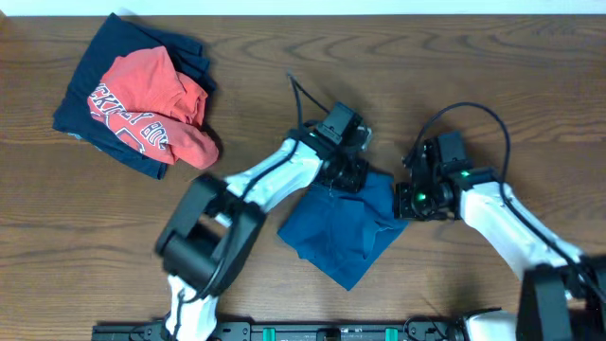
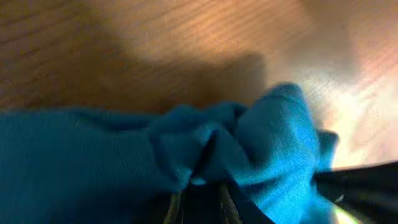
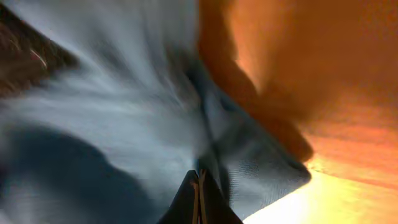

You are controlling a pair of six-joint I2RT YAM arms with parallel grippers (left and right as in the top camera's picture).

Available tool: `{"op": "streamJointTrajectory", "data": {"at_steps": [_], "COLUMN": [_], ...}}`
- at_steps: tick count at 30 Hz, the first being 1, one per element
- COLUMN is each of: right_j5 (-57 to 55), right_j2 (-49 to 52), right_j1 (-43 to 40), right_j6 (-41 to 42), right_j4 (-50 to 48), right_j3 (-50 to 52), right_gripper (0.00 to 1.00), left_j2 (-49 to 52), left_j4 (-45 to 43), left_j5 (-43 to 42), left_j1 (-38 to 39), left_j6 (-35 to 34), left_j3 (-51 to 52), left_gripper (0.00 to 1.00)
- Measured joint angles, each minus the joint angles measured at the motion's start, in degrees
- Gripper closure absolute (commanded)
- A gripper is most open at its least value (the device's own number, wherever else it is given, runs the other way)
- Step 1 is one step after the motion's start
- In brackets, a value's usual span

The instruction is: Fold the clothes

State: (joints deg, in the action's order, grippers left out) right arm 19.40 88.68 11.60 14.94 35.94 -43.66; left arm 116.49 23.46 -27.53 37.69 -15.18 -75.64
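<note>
Because my left end effector [image 2: 199, 194] is the nearest thing I can judge, I start there: its fingers are still part open at a bunched ridge of the blue T-shirt [image 1: 346, 232], with cloth puckered up on both sides of them. My right end effector [image 3: 199, 183] is closed tight, tips together over pale, blurred fabric. A crease runs away from the tips, but I cannot tell whether any cloth is actually caught between them.

From above, the shirt lies as a crumpled, roughly diamond-shaped heap a little toward 6 o'clock from the middle of the desk [image 1: 426, 57]. My left gripper is at its 12 o'clock edge and my right at about its 2 o'clock corner.

Farther off, at 10 o'clock on the desk, the red tee [image 1: 142, 99] sits loosely on the navy garment [image 1: 90, 90], well apart from both arms.

The risks, as I judge them:
- My left pinch would take a wad, not a single edge, so lifting could drag several layers and tangle the shirt rather than spread it.
- If my right holds nothing, only one side would rise and the cloth would swing and twist.
- With both grippers so near each other, pulling apart unevenly could slip the fabric out.
</note>
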Motion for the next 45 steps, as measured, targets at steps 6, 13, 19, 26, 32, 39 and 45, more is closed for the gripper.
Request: {"op": "streamJointTrajectory", "data": {"at_steps": [6, 13, 19, 26, 32, 39, 45], "right_j5": [1.95, 2.95, 3.93, 11.04, 15.10, 18.23, 23.30], "right_j2": [4.39, 4.15, -2.49, -11.76, -7.96, 5.49, 9.86], "right_j1": [-0.11, -0.04, -0.02, 0.79, 5.42, 8.28, 8.20], "right_j6": [0.17, -0.81, -3.87, -7.21, -7.82, -0.68, 2.71], "right_j4": [-0.09, 0.74, 4.00, 2.38, 2.32, 0.76, 0.00], "right_j3": [-0.33, -0.55, -0.61, -1.68, -1.68, -1.70, -2.69], "right_gripper": [0.99, 0.99, 0.99, 0.99, 0.99, 0.99, 0.99], "left_j2": [0.26, -9.29, -22.93, -22.45, -17.53, -13.20, -12.98], "left_j4": [-0.57, 11.65, 22.05, 18.75, 11.52, 8.61, 13.79], "left_j5": [-1.27, -0.04, 3.15, 5.20, 2.01, -2.14, -3.80], "left_j1": [-0.52, -2.67, -4.22, -4.11, -4.11, -4.33, -6.23], "left_j6": [0.15, 0.17, 0.00, 0.17, -0.72, -1.62, -1.75], "left_j3": [-0.28, -0.20, -0.57, 4.02, 12.33, 14.80, 12.52], "left_gripper": [0.66, 0.56, 0.73, 0.88, 0.87, 0.79, 0.68]}}
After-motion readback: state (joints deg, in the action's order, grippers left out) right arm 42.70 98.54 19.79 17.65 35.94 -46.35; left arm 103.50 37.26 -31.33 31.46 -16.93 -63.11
